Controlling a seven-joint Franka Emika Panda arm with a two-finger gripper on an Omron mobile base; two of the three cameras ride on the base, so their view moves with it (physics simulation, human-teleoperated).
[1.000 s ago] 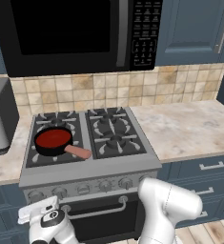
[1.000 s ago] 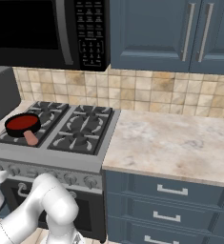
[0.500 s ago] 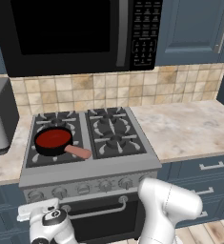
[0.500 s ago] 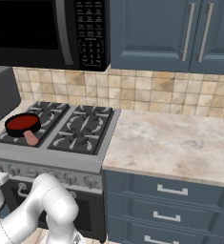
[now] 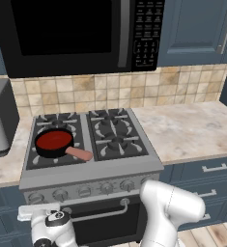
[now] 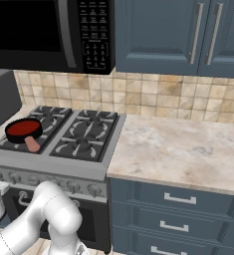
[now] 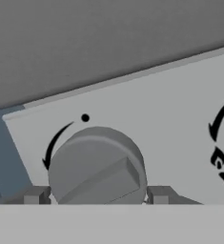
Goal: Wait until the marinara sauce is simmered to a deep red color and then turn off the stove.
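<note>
Knob (image 7: 97, 166) and gripper (image 7: 98, 194) were lined up in the hand view: the round grey knob was seen straight ahead, right between the two finger tips (image 7: 36, 195), one on each side of it. The jaws were held wide apart and nothing was gripped yet; whether the tips touched the knob could not be told. The raised bar on the knob's face was tilted, running from lower left to upper right in that view. To grip it, the claw would likely have to be closed over the knob and turned.

The stove (image 5: 93, 179) was seen ahead of the base, and the hand was held low at its front left end. The marinara sauce (image 5: 54, 141) was seen up on the front left burner, in a small black pan (image 5: 46, 151), and looked red.

No words or brand names could be read. Only a black dot, curved arrows and a small flame symbol were seen printed beside the knobs.
</note>
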